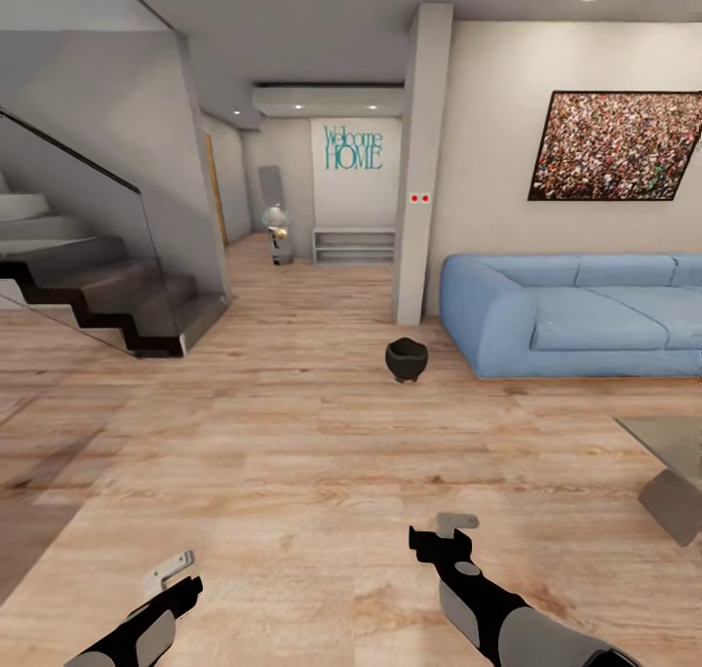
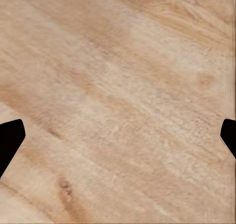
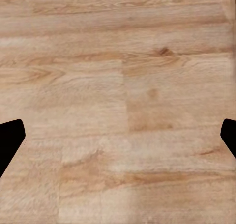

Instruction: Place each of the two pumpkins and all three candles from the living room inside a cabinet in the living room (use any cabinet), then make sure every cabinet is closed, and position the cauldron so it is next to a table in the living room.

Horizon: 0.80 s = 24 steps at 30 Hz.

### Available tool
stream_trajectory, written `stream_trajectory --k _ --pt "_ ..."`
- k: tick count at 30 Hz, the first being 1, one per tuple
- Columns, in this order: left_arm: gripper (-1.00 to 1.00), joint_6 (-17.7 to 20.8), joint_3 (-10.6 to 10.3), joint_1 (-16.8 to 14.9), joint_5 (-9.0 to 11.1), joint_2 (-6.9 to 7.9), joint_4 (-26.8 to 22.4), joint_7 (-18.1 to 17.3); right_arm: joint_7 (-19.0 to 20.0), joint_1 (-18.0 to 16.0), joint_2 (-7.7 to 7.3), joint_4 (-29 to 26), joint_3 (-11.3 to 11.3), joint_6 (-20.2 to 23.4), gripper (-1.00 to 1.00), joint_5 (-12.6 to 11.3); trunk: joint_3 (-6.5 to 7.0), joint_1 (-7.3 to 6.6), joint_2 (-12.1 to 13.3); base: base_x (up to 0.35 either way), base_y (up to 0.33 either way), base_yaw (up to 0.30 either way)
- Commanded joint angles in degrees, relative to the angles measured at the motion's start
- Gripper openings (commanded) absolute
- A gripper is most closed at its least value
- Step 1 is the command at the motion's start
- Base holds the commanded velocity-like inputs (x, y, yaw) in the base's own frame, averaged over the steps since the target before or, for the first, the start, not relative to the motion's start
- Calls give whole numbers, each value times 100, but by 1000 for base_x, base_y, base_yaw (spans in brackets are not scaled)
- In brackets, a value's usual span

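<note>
Cauldron ahead on the floor, both hands empty.
Cauldron (image 1: 407, 359) sits by the blue sofa (image 1: 575, 311), well apart from the glass table (image 1: 673, 443); left gripper (image 1: 174, 574) and right gripper (image 1: 444, 530) have fingers spread. Rush your approach and you'll likely knock it over.

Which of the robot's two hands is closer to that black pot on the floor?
The right gripper. It hangs nearly straight below the cauldron in the head view, while the left gripper sits lower and far off to the side.
</note>
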Motion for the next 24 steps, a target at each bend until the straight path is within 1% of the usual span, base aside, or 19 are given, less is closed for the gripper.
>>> stream_trajectory --k 1,14,19,24 --pt "100 -11 -40 0 36 3 -3 21 -26 -6 1 5 49 -22 100 -50 -6 3 -2 310 192 -88" --pt "100 -17 -48 6 48 -3 15 21 -23 -6 1 5 49 -24 100 -52 -6 3 -2 312 172 -21" --pt "100 -16 -48 6 53 -4 15 21 -29 -6 1 5 49 -20 100 -52 -6 3 -2 328 101 -1" --pt "100 -11 -48 6 54 -5 15 21 -27 -6 1 5 49 -24 100 -58 -6 3 -2 337 22 0"
